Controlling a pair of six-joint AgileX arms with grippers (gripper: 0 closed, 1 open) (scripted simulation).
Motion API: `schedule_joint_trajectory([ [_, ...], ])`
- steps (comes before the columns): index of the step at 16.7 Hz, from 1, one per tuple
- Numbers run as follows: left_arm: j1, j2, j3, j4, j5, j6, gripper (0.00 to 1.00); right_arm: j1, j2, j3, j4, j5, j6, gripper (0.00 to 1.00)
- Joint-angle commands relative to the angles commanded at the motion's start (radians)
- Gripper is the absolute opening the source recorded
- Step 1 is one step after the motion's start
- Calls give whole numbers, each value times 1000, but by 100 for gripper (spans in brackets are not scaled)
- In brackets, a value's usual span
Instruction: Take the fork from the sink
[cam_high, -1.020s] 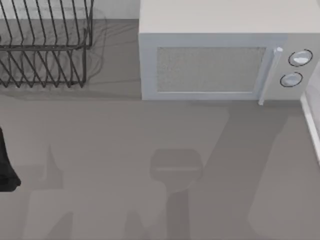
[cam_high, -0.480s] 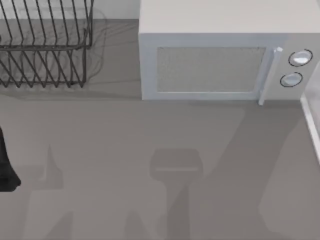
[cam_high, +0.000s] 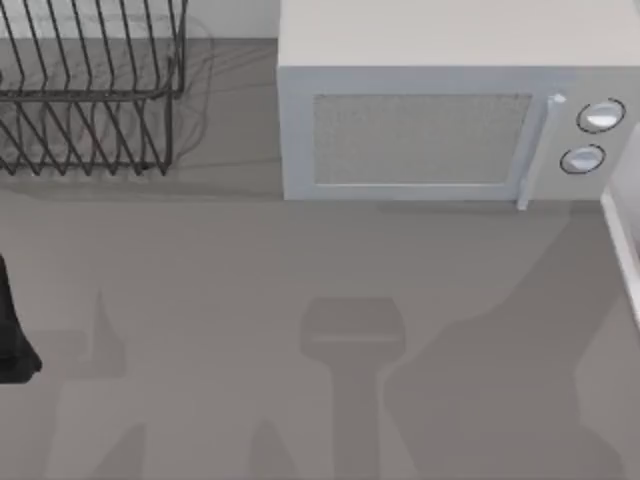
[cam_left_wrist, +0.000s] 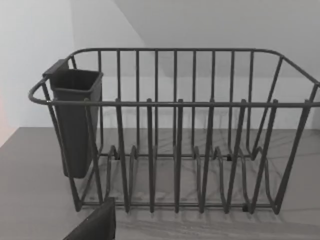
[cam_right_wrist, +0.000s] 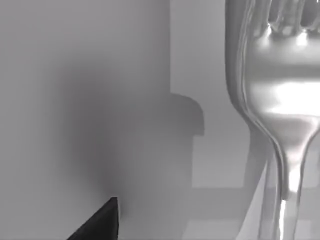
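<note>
The fork (cam_right_wrist: 280, 100) looms shiny and close in the right wrist view. The left arm (cam_high: 12, 330) sits at the table's left edge, facing the rack (cam_left_wrist: 175, 150). I cannot tell either pincer's state.

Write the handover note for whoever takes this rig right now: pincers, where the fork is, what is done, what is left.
Left arm: parked at the left edge of the table, a dark part of it visible there. Its wrist camera faces the wire dish rack with a dark cup holder hung on one end.
Right arm: its wrist camera is very close to the fork, with the tines and neck looming large in front of a pale surface. Whether the fork is gripped cannot be told.
Also on the table: the microwave at the back.
Done: the right arm has reached the fork.
Left: confirm the grip and lift the fork clear.
</note>
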Motion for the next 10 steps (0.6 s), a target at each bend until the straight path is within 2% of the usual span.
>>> schedule_joint_trajectory([
  [5, 0, 0, 0, 0, 0, 0, 100, 0, 5, -6, 9, 0, 0, 100],
  [10, 0, 0, 0, 0, 0, 0, 100, 0, 5, -6, 9, 0, 0, 62],
])
